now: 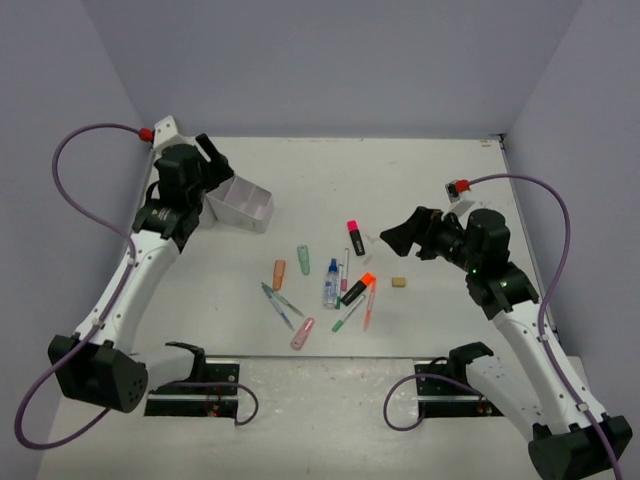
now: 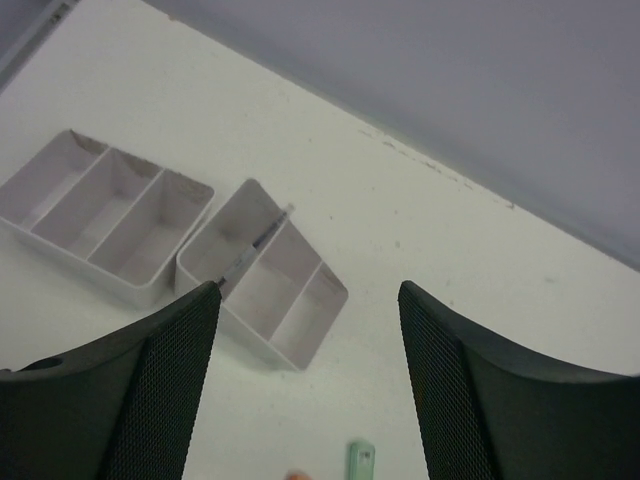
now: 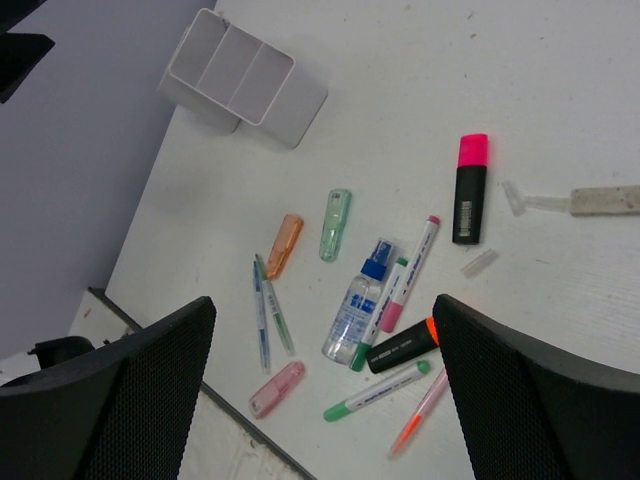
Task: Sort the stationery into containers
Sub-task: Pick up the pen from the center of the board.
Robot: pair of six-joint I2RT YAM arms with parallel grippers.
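Note:
The stationery lies scattered mid-table: a blue-capped clear bottle (image 1: 331, 283) (image 3: 360, 300), a pink-and-black highlighter (image 1: 356, 238) (image 3: 470, 190), an orange-and-black highlighter (image 3: 400, 347), green (image 3: 335, 225), orange (image 3: 285, 245) and pink (image 3: 277, 388) highlighters, thin pens (image 3: 265, 315), a green marker (image 3: 378, 390) and a tan eraser (image 1: 399, 283). A white organiser (image 1: 240, 205) (image 2: 265, 275) stands at the back left with one thin pen (image 2: 255, 245) in it. A second organiser (image 2: 100, 215) stands beside it. My left gripper (image 1: 215, 160) (image 2: 308, 290) is open and empty above the organisers. My right gripper (image 1: 392, 238) (image 3: 322, 302) is open and empty, raised right of the pile.
A small clear cap (image 3: 480, 262) and a clear piece beside a long tan eraser (image 3: 605, 200) lie right of the pile. Grey walls close the table on the left, back and right. The near table edge (image 3: 200, 400) runs just below the pens.

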